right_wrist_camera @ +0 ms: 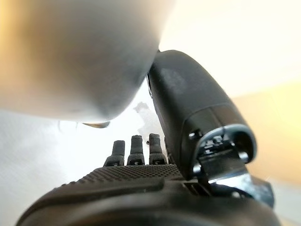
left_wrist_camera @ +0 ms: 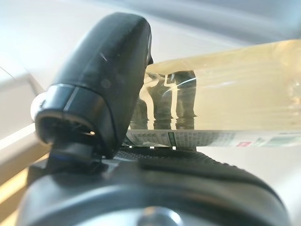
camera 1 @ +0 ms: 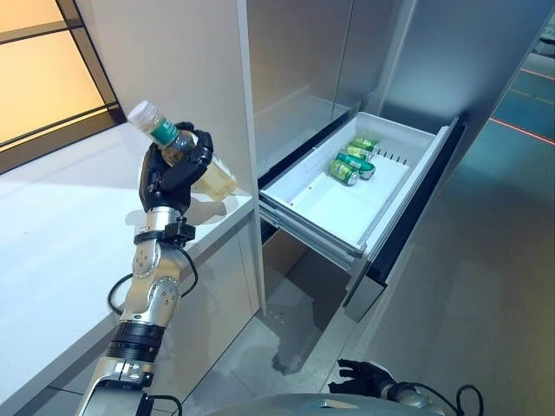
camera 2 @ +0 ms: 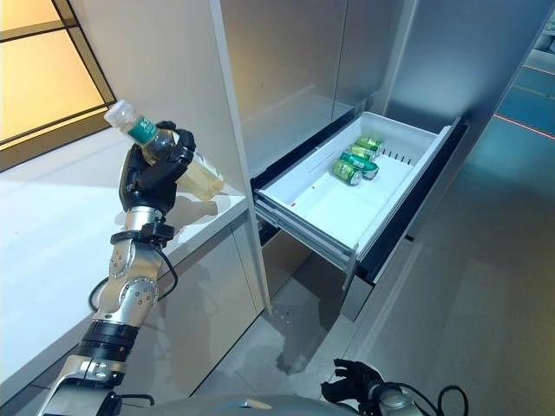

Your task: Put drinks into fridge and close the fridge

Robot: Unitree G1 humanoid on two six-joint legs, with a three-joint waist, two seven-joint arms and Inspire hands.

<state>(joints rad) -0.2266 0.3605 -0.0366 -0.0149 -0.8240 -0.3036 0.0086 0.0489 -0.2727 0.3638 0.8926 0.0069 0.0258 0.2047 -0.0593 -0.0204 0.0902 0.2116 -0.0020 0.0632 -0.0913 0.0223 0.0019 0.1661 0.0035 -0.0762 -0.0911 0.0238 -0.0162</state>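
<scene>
While loaded: we see four cans (camera 1: pixel 354 160) lying in the open fridge drawer (camera 1: pixel 299 186).
Left hand (camera 1: pixel 176 166): fingers curled round a tea bottle (camera 1: pixel 186 154) over the counter (camera 1: pixel 52 234).
Right hand (camera 2: pixel 351 381): low, fingers relaxed, empty.
Left: we judge bottle stowing and drawer closing remain.

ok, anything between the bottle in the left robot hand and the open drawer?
Only the white cabinet panel's edge stands between the bottle, held in the left robot hand, and the open drawer, in both eye views.

pale yellow bottle (camera 1: pixel 208 178) with green label, green cans (camera 1: pixel 353 159), white drawer (camera 1: pixel 347 212)
</scene>
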